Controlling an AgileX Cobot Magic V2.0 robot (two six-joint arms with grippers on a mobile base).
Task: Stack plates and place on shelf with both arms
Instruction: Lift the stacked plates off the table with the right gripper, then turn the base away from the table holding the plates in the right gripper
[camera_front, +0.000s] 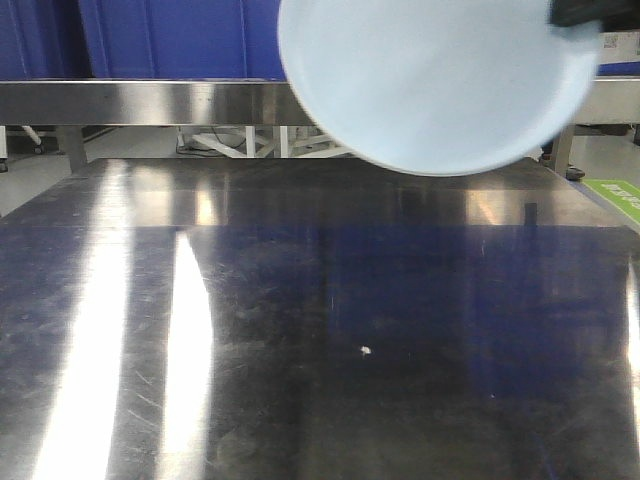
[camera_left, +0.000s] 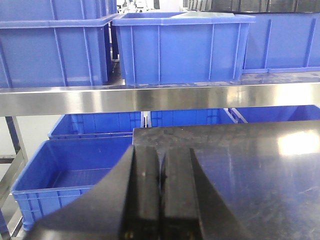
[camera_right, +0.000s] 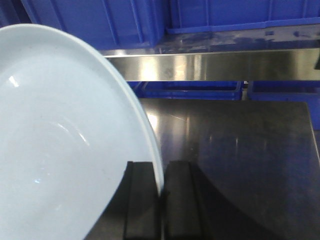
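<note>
Scratched steel fills most of the front view: the tabletop (camera_front: 320, 330) spreads from 9 o'clock across to 3 o'clock and down to 6, with bright glare streaks on its 8 o'clock side. Beyond it, toward 12 o'clock, big blue crates (camera_left: 180, 47) stand in rows, some on top of the rack and more underneath. The shelf (camera_left: 150, 97) runs level between them, a brushed steel tier with a flat front rail, past the tabletop's far edge.

The plate (camera_front: 440, 80) hangs in the air at 1 o'clock in the front view. It is pale bluish-white and tilted, clear of the tabletop and not on the shelf (whether a second plate lies against it, I cannot tell). In the right wrist view it fills the 9 o'clock half, standing nearly on edge with its hollow face turned toward 9 o'clock.

The right fingers (camera_right: 180, 200) are clamped on its rim at 6 o'clock, one dark pad on each face. The left fingers (camera_left: 177, 190) are pressed together with nothing between them, beside the tabletop's edge and pointing at the rail at 12 o'clock. A small white speck (camera_front: 365, 351) lies on the tabletop at 5 o'clock in the front view.
</note>
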